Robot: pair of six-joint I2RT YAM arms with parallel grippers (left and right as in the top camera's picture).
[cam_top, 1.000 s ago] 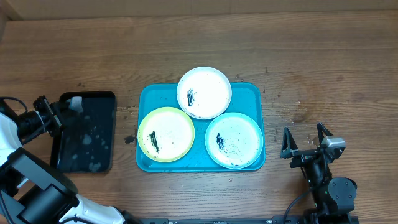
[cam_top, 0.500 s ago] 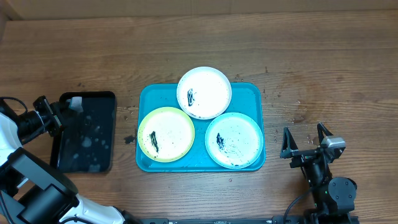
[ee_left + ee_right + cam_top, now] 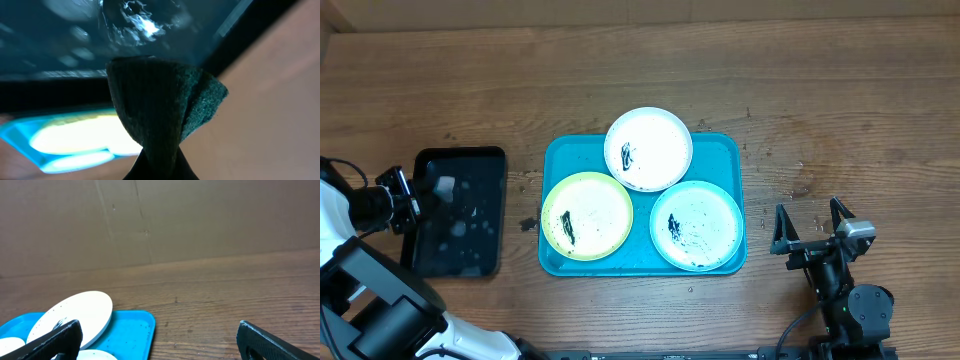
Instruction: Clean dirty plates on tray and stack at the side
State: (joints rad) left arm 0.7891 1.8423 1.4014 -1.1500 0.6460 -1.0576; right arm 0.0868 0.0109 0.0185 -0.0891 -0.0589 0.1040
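**A:** Where is the tray sitting?

**B:** The turquoise tray [image 3: 563,152] is lying at the centre of the overhead frame, on the wooden table [image 3: 840,90]. It is carrying all three plates, packed close together.

**A:** How are they arranged?

**B:** The white plate [image 3: 648,148] is sitting at the top centre and overhanging the tray's upper rim. In the right wrist view it is leaning at a tilt. The yellow-green plate [image 3: 587,216] is occupying the lower left of the tray. The light-blue plate [image 3: 697,225] is occupying the lower right. Each one is showing a black smear left of its white centre.

**A:** What is the left claw doing?

**B:** The left gripper [image 3: 410,190] is hovering at the middle left of the frame, at the left rim of the narrow black tray [image 3: 460,235]. That tray is showing pale wet patches. In the left wrist view the gripper is clenching a dark green scouring pad [image 3: 160,110], pinched at the bottom centre of the frame and flaring upward in a fold. I cannot tell whether the pad is touching the black tray.

**A:** And the right one?

**B:** The right gripper [image 3: 808,215] is resting at the lower right of the frame, well apart from the turquoise tray. Its fingers [image 3: 272,340] are spreading wide, released, and holding nothing.
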